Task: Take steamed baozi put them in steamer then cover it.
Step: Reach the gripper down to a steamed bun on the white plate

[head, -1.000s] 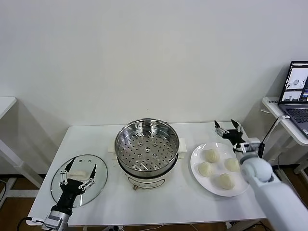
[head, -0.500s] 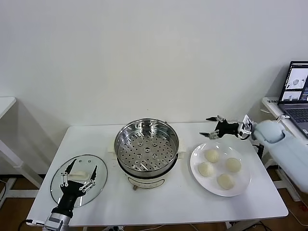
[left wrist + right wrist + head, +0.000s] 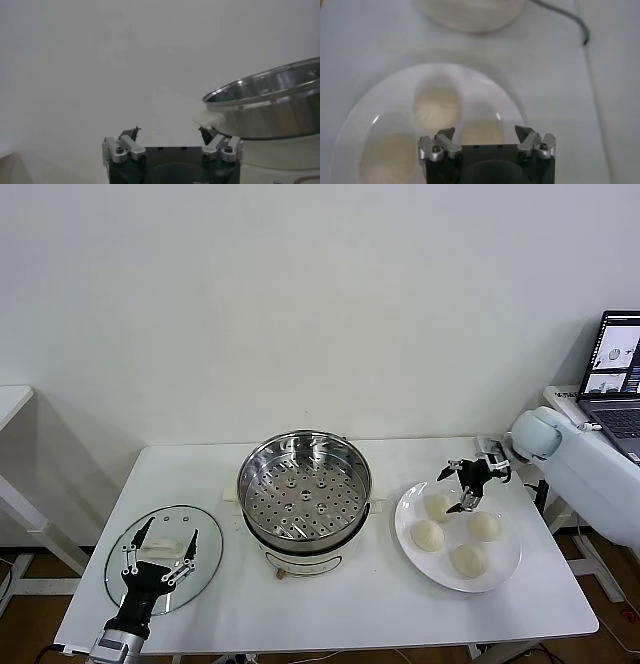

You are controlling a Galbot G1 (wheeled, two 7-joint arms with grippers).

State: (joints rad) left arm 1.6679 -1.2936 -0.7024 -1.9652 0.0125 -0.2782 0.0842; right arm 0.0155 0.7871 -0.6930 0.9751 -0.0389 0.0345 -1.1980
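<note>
Four steamed baozi [image 3: 455, 531] lie on a round white plate [image 3: 505, 569] at about 3 o'clock from the steamer [image 3: 305, 484], all four apart from one another: one at the plate's 10 o'clock, one at 2 o'clock, one toward 8 o'clock and one near 5 o'clock. The right claw [image 3: 464, 485] hangs over the plate's far edge, just above the 10 o'clock bun, its fingers spread wide and pinching nothing; in the right wrist view the right claw [image 3: 485, 135] shows both fingers parted, with pale buns on the plate [image 3: 360, 125] beneath them. The steamer stands near the middle of the white worktop [image 3: 190, 469], its perforated tray bare and its white base showing below the shiny wall. The cover [image 3: 165, 556] lies flat on the worktop at roughly 8 o'clock from the steamer, white bar handle up. The left claw [image 3: 160, 556] is held level, high above that cover with its fingers spread, gripping nothing; the left wrist view shows the left claw [image 3: 170, 136] parted, with the steamer [image 3: 265, 105] rising beyond it. A laptop [image 3: 620, 369] stands on a side table at the far right.
</note>
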